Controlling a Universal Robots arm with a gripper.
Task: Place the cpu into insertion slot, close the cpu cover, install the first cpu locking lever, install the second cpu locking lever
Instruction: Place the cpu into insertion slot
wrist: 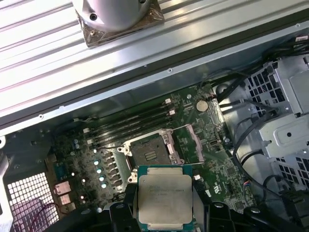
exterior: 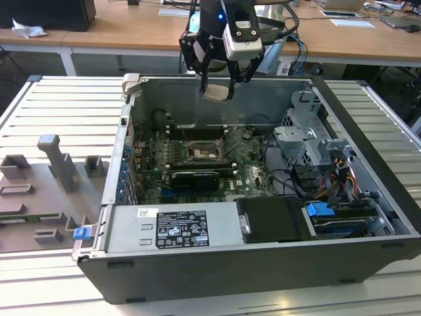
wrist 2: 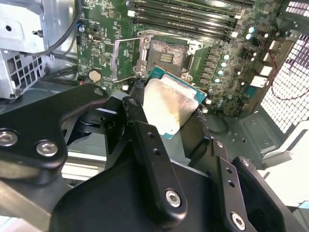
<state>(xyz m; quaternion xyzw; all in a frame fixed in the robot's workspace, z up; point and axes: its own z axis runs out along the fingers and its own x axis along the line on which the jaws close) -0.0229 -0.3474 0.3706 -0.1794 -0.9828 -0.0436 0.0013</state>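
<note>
Tool [exterior: 217,85], black and clamped on the small flat square silvery-grey cpu [exterior: 216,93], is being held at the exterior view's upper centre, well above the dark-centred, metal-rimmed square insertion slot [exterior: 199,151] at mid-frame.

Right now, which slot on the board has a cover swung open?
The square insertion slot, its cpu cover open beside it; the long memory slots have none.

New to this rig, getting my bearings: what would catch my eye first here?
The gripper holds the cpu, pale metal top showing, above the open computer case. Inside, on the green motherboard, the insertion slot lies bare, with the cpu cover swung open beside it.
</note>
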